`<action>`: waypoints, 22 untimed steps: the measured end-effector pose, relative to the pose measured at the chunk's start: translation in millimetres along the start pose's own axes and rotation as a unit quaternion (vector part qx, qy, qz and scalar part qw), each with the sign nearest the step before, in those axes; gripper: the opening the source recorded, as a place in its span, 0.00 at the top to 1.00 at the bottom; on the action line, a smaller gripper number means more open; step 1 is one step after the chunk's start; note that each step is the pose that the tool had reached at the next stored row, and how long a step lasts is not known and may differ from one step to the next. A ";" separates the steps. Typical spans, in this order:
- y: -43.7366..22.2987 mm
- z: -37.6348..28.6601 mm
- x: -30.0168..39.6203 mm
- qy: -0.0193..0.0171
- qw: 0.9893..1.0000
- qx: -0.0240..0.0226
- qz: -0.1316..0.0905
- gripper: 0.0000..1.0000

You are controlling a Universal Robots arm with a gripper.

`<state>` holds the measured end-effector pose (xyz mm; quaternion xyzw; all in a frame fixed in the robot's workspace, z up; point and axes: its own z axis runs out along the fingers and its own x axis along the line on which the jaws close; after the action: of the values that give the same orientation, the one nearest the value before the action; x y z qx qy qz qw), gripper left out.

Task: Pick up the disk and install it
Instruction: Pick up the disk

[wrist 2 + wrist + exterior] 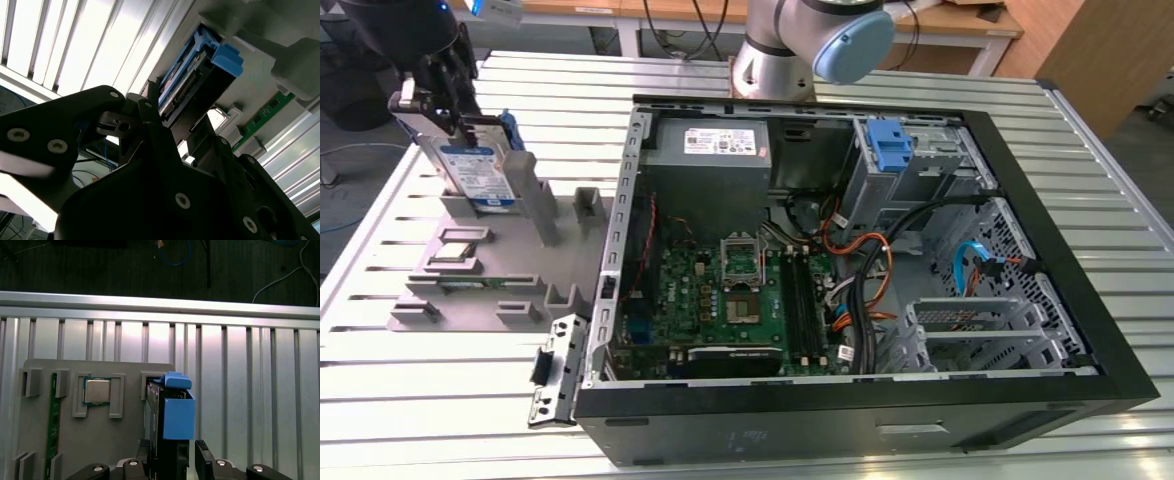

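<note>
As it stands upright, silver disk (478, 165), blue-railed

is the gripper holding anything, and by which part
Nothing yet: the gripper straddles the upright disk's top end, with a gap beside one finger.

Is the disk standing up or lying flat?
Standing up. The disk stands on its edge in the grey holder, its label facing sideways in the exterior view, outside the computer case.
</note>
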<state>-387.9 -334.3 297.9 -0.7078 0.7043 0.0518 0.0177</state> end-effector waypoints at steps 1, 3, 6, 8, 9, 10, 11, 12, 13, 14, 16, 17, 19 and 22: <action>0.0 0.0 0.0 0.000 1.000 0.000 0.000 0.52; 0.0 0.0 -0.1 0.000 1.000 0.000 0.000 0.51; 0.0 -0.2 -0.1 0.000 1.000 0.000 0.000 0.45; 0.0 -1.5 -0.3 0.000 1.000 0.000 0.000 0.45; 0.1 -1.5 -0.3 0.000 1.000 0.000 0.000 0.45; 0.1 -1.5 -0.2 0.000 1.000 0.000 0.000 0.45; 0.4 -1.6 0.2 0.000 1.000 0.000 0.000 0.45; 0.7 -1.7 0.9 0.000 1.000 0.000 0.000 0.45; 0.9 -1.8 1.5 0.000 1.000 0.000 0.000 0.45; 1.2 -1.8 2.3 0.000 1.000 0.000 0.000 0.45; 1.7 -1.9 4.3 0.000 1.000 0.000 0.000 0.45; 1.7 -2.0 4.5 0.000 1.000 0.000 0.000 0.45; 1.7 -2.3 4.7 0.000 1.000 0.000 0.000 0.45; 1.7 -2.5 4.7 -0.001 1.000 0.000 0.000 0.45</action>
<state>-389.4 -339.2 300.0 -0.7078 0.7043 0.0519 0.0186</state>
